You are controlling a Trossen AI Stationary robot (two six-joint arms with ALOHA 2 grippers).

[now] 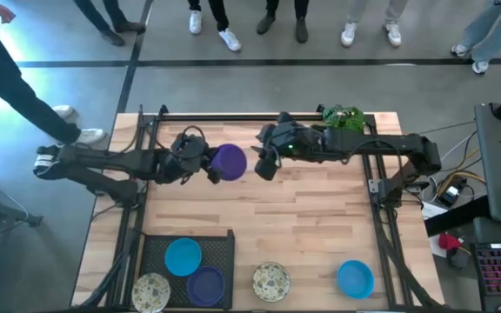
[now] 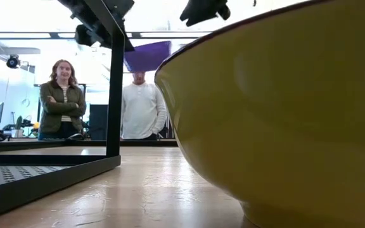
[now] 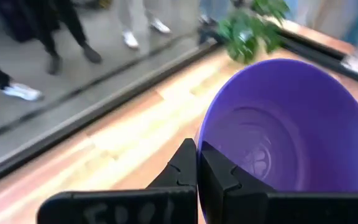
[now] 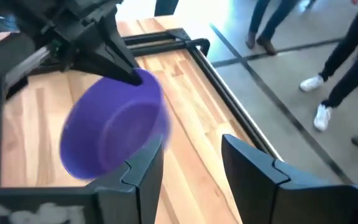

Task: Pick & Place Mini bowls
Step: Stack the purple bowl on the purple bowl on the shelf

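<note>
My left gripper [image 1: 211, 165] is shut on a purple mini bowl [image 1: 229, 162], held high above the far middle of the table; the low view shows the bowl [image 2: 147, 56] in the air. My right gripper [image 1: 263, 165] stands open just right of this bowl, its fingers [image 4: 145, 174] apart and touching nothing. A black tray [image 1: 224, 243] at the near left holds a blue bowl [image 1: 183, 256], a purple bowl [image 1: 205, 285] and a cream speckled bowl [image 1: 150, 291]. A cream bowl [image 1: 270, 280] and a blue bowl [image 1: 355, 278] rest on the table near the front edge. My left gripper pinches the purple bowl's wall at the rim [image 3: 199, 140], on the side nearest the arm, one finger [image 3: 222, 177] inside the bowl and one outside. The fingers come from the table's left, slanting slightly down. The bowl is lifted clear of the table and tilted.
A green leafy plant [image 1: 344, 117] sits at the far right of the table. Dark frame rails [image 1: 146, 156] run along both sides. Several people stand beyond the far edge [image 2: 62, 101]. One bowl's yellow wall [image 2: 277, 114] fills much of the low view.
</note>
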